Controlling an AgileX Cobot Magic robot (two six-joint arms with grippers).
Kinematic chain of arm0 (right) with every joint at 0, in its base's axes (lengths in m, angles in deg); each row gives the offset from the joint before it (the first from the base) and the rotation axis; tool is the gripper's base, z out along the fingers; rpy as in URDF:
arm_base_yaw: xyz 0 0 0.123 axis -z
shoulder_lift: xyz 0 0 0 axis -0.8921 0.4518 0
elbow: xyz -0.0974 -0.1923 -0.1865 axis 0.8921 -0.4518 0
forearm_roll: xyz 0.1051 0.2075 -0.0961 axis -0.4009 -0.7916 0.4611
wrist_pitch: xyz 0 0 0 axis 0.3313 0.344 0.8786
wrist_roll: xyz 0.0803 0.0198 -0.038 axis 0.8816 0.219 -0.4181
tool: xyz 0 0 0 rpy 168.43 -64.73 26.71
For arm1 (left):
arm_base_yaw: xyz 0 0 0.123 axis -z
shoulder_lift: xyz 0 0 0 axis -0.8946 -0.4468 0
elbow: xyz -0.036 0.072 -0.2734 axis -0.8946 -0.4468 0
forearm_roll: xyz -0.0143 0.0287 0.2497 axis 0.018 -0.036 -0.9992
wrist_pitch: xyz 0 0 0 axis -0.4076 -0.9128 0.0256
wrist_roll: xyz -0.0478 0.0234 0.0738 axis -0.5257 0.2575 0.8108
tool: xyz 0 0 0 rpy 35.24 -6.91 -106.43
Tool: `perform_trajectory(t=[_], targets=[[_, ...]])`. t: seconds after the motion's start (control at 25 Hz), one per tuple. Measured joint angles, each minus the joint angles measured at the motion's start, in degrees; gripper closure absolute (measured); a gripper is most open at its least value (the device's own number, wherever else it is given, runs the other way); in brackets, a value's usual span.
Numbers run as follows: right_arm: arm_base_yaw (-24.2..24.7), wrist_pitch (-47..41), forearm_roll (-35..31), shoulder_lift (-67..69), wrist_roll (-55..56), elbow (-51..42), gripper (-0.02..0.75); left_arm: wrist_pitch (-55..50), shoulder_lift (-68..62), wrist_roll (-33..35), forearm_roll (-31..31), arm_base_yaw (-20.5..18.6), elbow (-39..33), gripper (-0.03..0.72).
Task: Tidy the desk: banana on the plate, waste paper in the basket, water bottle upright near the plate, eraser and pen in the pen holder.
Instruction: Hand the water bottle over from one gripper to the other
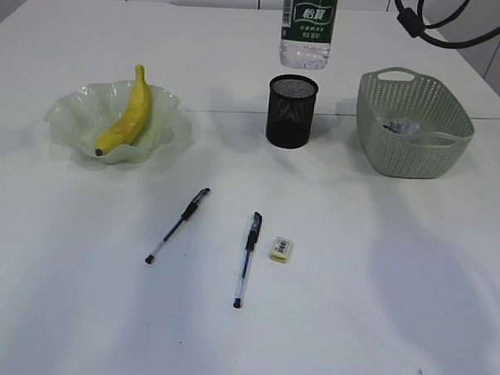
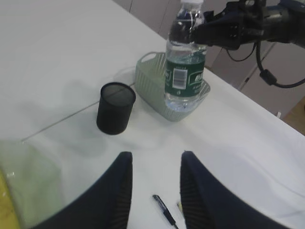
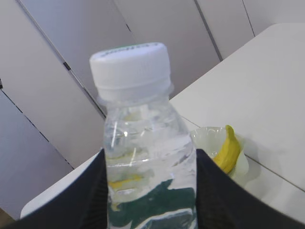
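Black pen holder (image 1: 291,110) below and to one side of raised water bottle (image 1: 307,28), basket (image 1: 414,124) beside.

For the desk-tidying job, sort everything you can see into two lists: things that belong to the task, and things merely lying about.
Task things: banana, plate, water bottle held by the right gripper, waste paper, basket, pen holder, eraser, two pens.

Lying about: nothing that shows; only the table and a hanging cable.
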Motion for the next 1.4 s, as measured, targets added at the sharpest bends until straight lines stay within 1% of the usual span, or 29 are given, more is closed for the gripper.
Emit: perform_trajectory(t=[0.24, 0.32, 0.52, 0.6, 0.72, 0.88, 1.08, 1.24, 1.4], targets=[[-1.4, 0.33, -0.09, 0.0, -4.23, 0.0, 0.402, 0.22, -0.12, 10.17, 5.17, 0.0, 0.0, 0.454], [-2.36, 0.33, -0.22, 0.0, -5.46, 0.0, 0.402, 0.06, -0.49, 14.01, 7.78, 0.0, 0.0, 0.454], [-4.35, 0.33, -0.4, 0.0, -7.88, 0.0, 0.402, -5.4, -3.82, 26.66, 16.37, 0.0, 0.09, 0.454], [-4.77, 0.33, -0.4, 0.0, -8.0, 0.0, 0.402, -7.99, -5.43, 31.39, 18.79, 0.0, 0.09, 0.454], [-4.91, 0.33, -0.49, 0.0, -8.26, 0.42, 0.402, -8.79, -7.72, 37.66, 21.52, 0.12, 0.09, 0.454], [-5.24, 0.33, -0.49, 0.0, -8.71, 2.59, 0.402, -8.79, -9.89, 43.4, 24.76, 0.41, -0.4, 0.454], [-6.4, 0.13, -0.49, 0.0, -8.97, 6.37, 0.402, -8.66, -12.88, 50.58, 30.4, 0.41, -3.85, 0.454], [-7.64, 0.08, -0.49, 0.0, -8.97, 8.32, 0.402, -8.44, -14.83, 55.91, 32.21, 1.29, -8.33, 0.454], [-8.82, -0.36, 1.12, 0.0, -9.23, 8.77, 0.402, -8.2, -15.95, 57.22, 32.3, 2.31, -10.15, 0.454]])
